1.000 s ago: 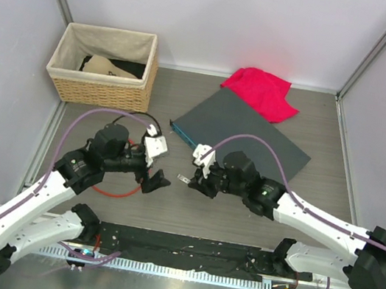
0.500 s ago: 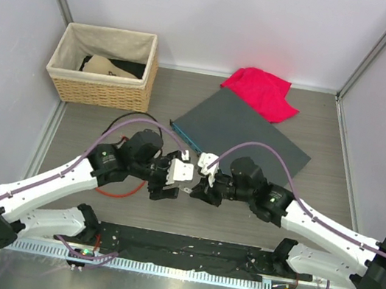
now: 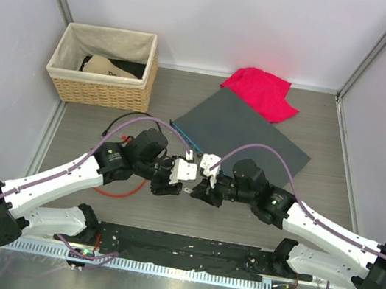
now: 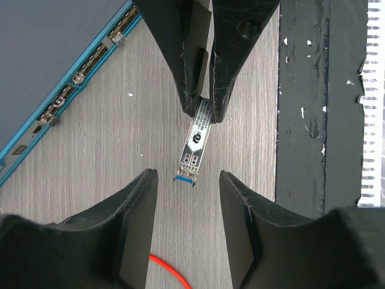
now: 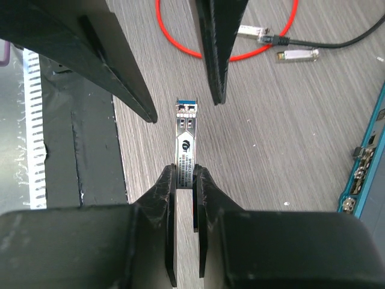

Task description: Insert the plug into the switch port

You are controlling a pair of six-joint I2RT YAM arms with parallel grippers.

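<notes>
The plug (image 5: 184, 141), a small silver module with a blue end, is held level above the wood tabletop. My right gripper (image 5: 184, 171) is shut on its rear half. My left gripper (image 4: 188, 176) faces it, open, fingertips on either side of the plug's (image 4: 197, 139) blue end without touching it. In the top view the two grippers, left (image 3: 181, 175) and right (image 3: 201, 183), meet nose to nose. The switch (image 3: 243, 135) is a flat dark-grey box behind them. Its teal front face holds the row of switch ports (image 4: 72, 84), to the left of the plug in the left wrist view.
A red cable loop (image 5: 228, 51) and two loose cable plugs (image 5: 255, 33) lie on the table below the left gripper (image 5: 120, 78). A woven basket (image 3: 104, 65) stands at the back left, a red cloth (image 3: 262, 92) behind the switch. A black mat (image 3: 182, 247) lines the near edge.
My left arm has swung right, up to the right gripper, and its jaws have narrowed around the plug's blue end. The right gripper has shifted slightly toward the near edge, still holding the plug.
</notes>
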